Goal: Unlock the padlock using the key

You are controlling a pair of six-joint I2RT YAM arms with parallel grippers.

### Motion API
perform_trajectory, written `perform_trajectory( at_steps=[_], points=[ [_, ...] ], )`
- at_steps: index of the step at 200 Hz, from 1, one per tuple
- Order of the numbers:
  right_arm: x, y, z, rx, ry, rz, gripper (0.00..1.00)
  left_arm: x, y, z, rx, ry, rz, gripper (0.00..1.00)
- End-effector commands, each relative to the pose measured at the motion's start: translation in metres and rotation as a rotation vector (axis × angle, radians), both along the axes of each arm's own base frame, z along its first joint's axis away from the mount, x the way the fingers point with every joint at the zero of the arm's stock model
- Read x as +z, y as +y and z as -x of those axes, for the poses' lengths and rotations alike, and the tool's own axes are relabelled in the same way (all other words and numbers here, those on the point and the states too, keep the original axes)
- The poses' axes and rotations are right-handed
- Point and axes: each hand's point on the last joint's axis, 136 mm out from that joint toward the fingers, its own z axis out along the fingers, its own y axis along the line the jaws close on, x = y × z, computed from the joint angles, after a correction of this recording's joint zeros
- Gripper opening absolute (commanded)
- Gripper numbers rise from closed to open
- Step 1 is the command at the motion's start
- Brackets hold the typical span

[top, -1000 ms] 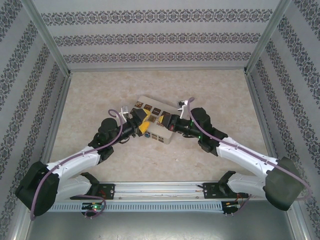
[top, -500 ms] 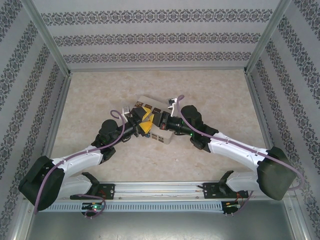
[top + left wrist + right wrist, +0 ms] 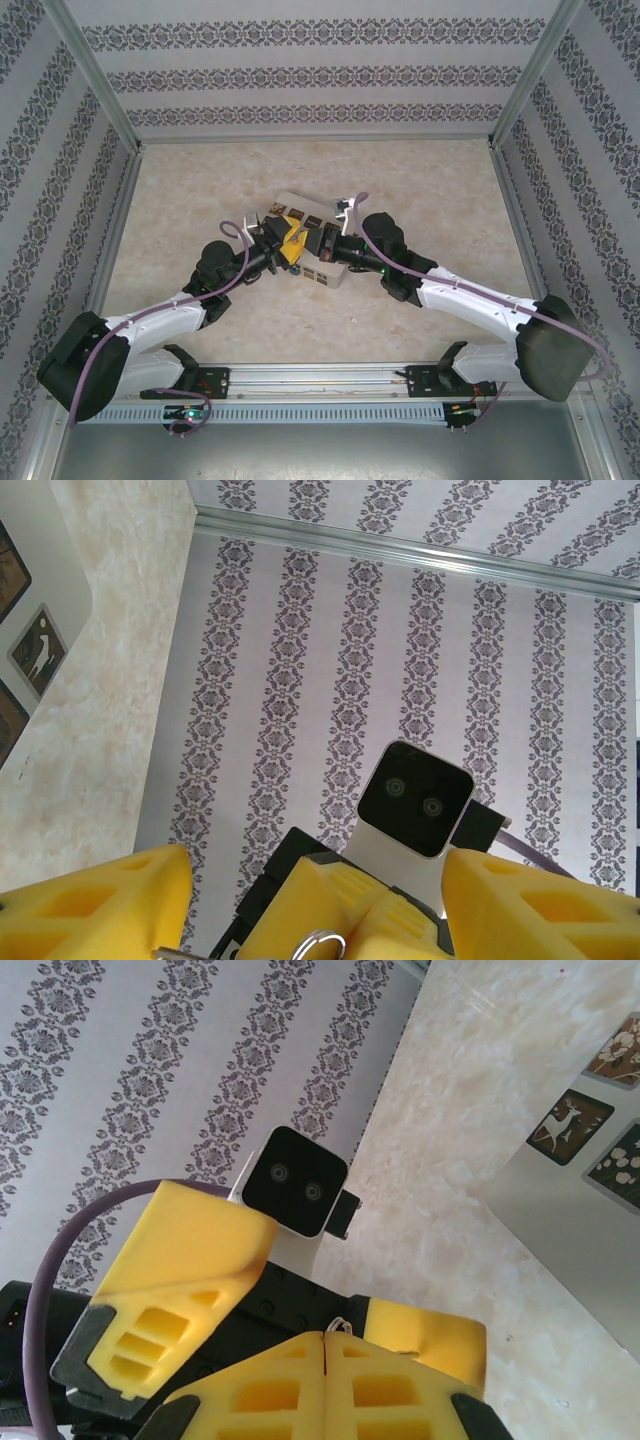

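Observation:
Over the cream box (image 3: 327, 274) my two grippers meet tip to tip. My right gripper (image 3: 325, 1342) is shut, its yellow pads pressed flat together, and a thin silvery ring (image 3: 340, 1325) pokes out at their tips. The same ring (image 3: 318, 944) appears in the left wrist view. My left gripper (image 3: 315, 905) is open, its yellow fingers (image 3: 95, 900) standing either side of the right gripper's tips. From above, the left gripper (image 3: 289, 243) faces the right gripper (image 3: 310, 244). I cannot tell whether the ring belongs to the padlock or the key; the rest of both is hidden.
The cream box with brown picture squares (image 3: 590, 1200) lies mid-table on the beige marbled top (image 3: 200, 190). Patterned walls (image 3: 300, 75) and metal frame posts (image 3: 108, 90) close in the back and sides. Purple cables loop off both wrists.
The right arm swung left, bringing its shut gripper up against the left gripper. The left jaws have narrowed a little around it.

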Motion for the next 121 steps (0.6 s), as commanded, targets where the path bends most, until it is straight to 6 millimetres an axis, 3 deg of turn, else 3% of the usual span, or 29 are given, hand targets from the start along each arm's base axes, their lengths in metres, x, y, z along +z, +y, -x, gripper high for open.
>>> perform_trajectory(
  at_steps=[1, 121],
  points=[
    [0.0083, -0.0035, 0.0052, -0.005, -0.037, -0.014, 0.0, 0.0126, -0.0017, 0.0053, -0.007, -0.051, 0.031, 0.63],
    [0.0077, -0.0051, 0.0071, -0.003, -0.041, -0.008, 0.0, 0.0037, 0.0, 0.0045, 0.005, -0.031, -0.005, 0.31]
  ],
)
